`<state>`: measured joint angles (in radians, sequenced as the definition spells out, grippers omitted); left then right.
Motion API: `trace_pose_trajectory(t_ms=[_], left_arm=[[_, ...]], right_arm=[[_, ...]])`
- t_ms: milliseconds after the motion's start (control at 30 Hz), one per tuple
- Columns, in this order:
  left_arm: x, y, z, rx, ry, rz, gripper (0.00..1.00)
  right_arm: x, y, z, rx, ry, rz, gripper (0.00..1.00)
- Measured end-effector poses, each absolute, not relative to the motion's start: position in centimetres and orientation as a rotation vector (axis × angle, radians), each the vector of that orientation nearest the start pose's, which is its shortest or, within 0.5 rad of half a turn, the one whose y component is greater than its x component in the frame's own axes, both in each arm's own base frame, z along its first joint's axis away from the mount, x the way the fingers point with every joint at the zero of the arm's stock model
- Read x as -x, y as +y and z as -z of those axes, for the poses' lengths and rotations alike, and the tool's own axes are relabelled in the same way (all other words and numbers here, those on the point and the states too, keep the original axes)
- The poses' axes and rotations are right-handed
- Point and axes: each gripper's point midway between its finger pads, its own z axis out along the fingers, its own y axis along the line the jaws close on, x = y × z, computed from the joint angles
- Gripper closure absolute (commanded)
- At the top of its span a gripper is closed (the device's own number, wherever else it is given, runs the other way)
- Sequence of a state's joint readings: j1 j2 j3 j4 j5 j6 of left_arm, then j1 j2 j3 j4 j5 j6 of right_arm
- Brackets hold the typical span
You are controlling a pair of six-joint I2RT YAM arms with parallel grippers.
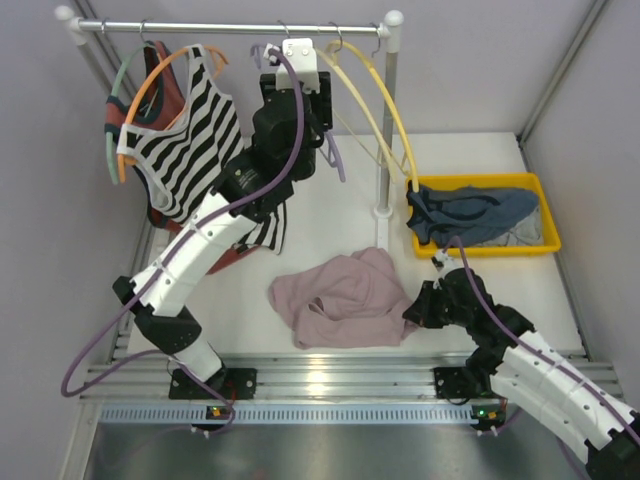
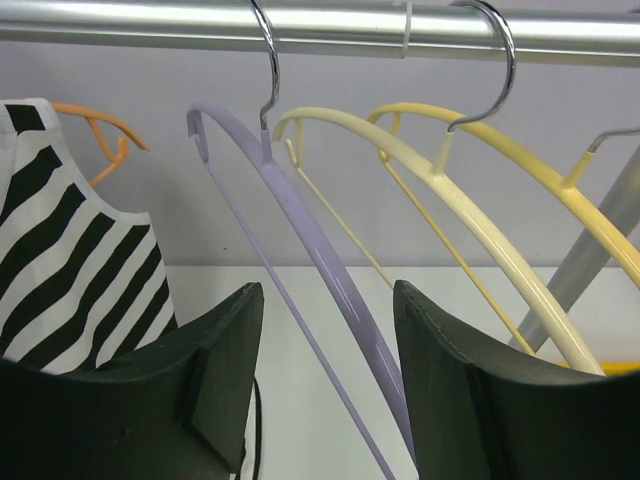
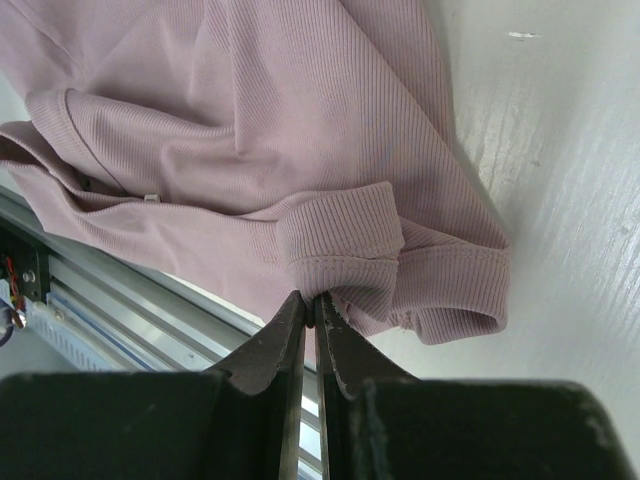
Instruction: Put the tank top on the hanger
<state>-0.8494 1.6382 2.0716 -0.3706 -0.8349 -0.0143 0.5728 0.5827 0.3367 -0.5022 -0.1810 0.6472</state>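
1. The tank top lies crumpled on the desk, near the front edge and roughly midway between the two arm bases. It is bunched up, with its longer spread running left to right in the overhead view.
2. The right gripper is at the garment's right-hand edge. Its jaws are clenched almost flat together, with the tips at a doubled-over fold of the ribbed hem. They seem to nip a thin bit of that fold, though how much cloth is caught cannot be made out. The rest of the tank top spreads away from this gripper toward the left arm's side.
3. The hanger hangs by its metal hook from the rail at the far side of the desk, well apart from the tank top. Its arc sweeps down from the hook toward the near side. The striped top is on one side of it and the pale yellow hangers are on the other.
4. The left gripper is raised to the rail with its jaws spread wide. The hanger's curved arm passes through the gap between them, and neither finger appears to touch it.
5. So each arm is at its own object: the right has the cloth and the left straddles the hanger. The coming move turns on closing the distance between the rail and the near desk.
6. My judgement is that the left jaws must close on the arc and unhook it before the hem can be carried to it. A grip this close to the edge of the hem could slip as the cloth lifts.
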Motion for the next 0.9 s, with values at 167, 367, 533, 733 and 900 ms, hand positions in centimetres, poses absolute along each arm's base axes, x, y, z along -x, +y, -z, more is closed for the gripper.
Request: trace_pose_trajectory(t_ms=[167, 367, 533, 733, 900], left_arm=[[-39.6, -23.0, -50.4, 0.038, 1.542, 0.033, 0.40], [-41.4, -22.8, -48.4, 0.006, 1.600, 0.021, 0.41], [-42.0, -22.6, -47.1, -0.015, 1.639, 0.024, 0.42], [-42.0, -22.4, -46.4, -0.019, 1.665, 0.020, 0.48], [-41.7, -22.1, -46.1, -0.025, 1.680, 0.011, 0.51]], right_arm=[[-14.3, 15.9, -7.0, 0.007, 2.441, -0.798, 0.93], [-14.3, 15.9, -7.2, 0.007, 2.429, -0.802, 0.93], [-14.3, 15.9, -7.2, 0.007, 2.429, -0.801, 0.93], [-14.3, 15.8, -7.2, 0.007, 2.432, -0.799, 0.93], [-14.2, 15.8, -7.1, 0.007, 2.433, -0.798, 0.93]])
